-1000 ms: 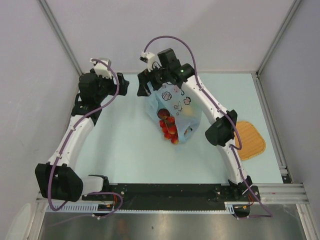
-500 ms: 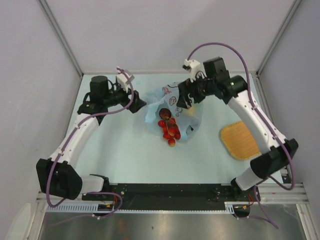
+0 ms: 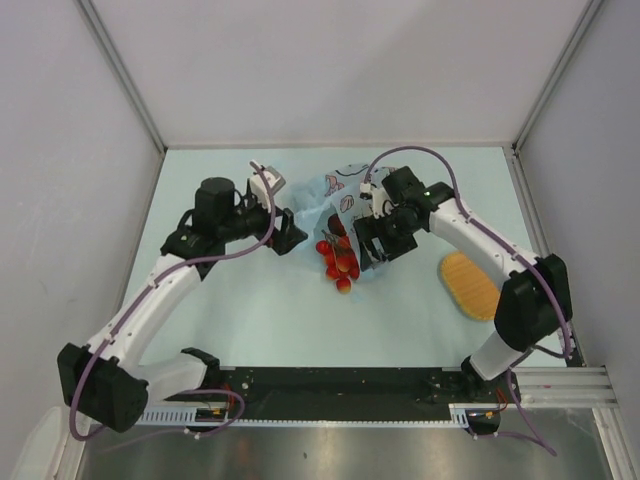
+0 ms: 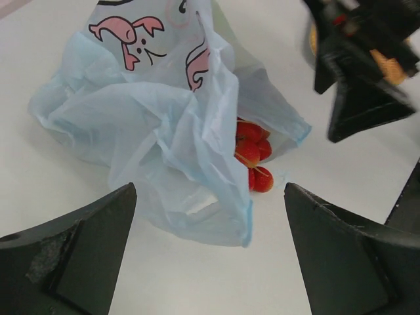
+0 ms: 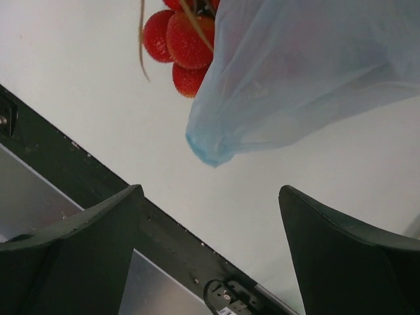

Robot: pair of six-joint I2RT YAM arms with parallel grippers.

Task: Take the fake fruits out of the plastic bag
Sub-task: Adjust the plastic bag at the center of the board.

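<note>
The light-blue plastic bag (image 3: 338, 196) lies crumpled on the table, its pink cartoon print facing up. A cluster of small red fake fruits (image 3: 339, 264) spills from its near opening. The other fruits are hidden by the bag. My left gripper (image 3: 292, 234) is open and empty just left of the bag. In the left wrist view (image 4: 209, 197) the bag (image 4: 164, 118) and red fruits (image 4: 252, 152) lie ahead of it. My right gripper (image 3: 368, 254) is open and empty at the bag's right near corner. The right wrist view (image 5: 209, 197) shows the bag corner (image 5: 295, 79) and red fruits (image 5: 180, 42) above it.
The orange woven tray (image 3: 468, 285) lies on the table to the right, beside my right arm's forearm. The table's black front rail (image 5: 98, 184) runs along its near edge. Walls enclose the back and sides.
My right gripper has swung from behind the bag to its right near side and come down. The bag still lies crumpled on the table. My left gripper has moved right, up to the bag.
</note>
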